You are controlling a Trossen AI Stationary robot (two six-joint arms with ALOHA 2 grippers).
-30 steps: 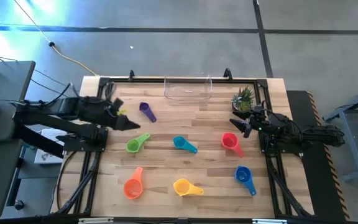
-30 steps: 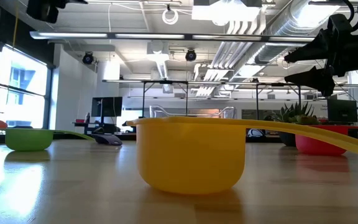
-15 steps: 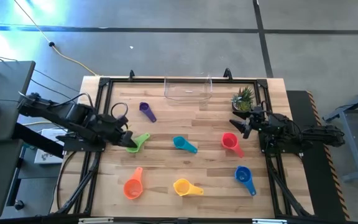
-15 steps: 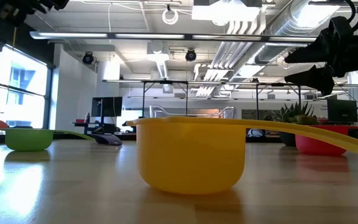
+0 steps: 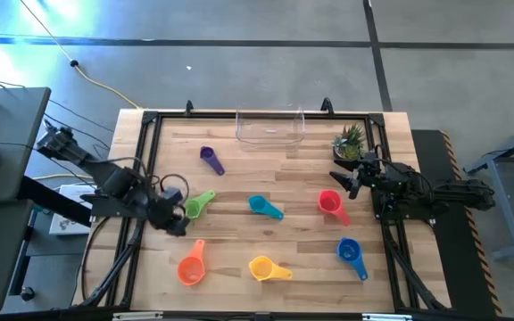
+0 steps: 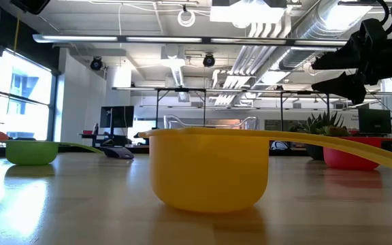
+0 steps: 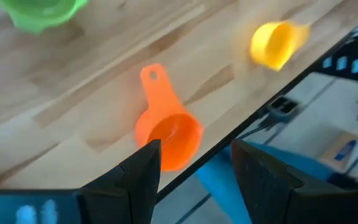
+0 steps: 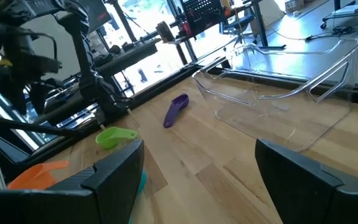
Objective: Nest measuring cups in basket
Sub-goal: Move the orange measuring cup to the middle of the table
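Seven measuring cups lie apart on the wooden table, bowls up: purple (image 5: 211,160), green (image 5: 197,205), teal (image 5: 264,207), red (image 5: 332,205), blue (image 5: 351,254), yellow (image 5: 268,267) and orange (image 5: 191,265). The clear basket (image 5: 270,127) stands at the far edge, with nothing in it. My left gripper (image 5: 176,223) hangs open at the table's left side, tipped downward, between the green cup and the orange cup (image 7: 166,127). It holds nothing. My right gripper (image 5: 344,178) waits open at the right side, pointing level across the table.
A small potted plant (image 5: 350,141) stands at the far right, beside the basket and just behind my right gripper. A black frame rail (image 5: 141,160) runs along the table's left edge under my left arm. Bare wood lies between the cups and the basket.
My left gripper has swung from beside the purple cup toward the table's near edge, passing the green cup, and has sunk and tipped further downward. It stays open. No cup has moved, and my right arm has kept still.
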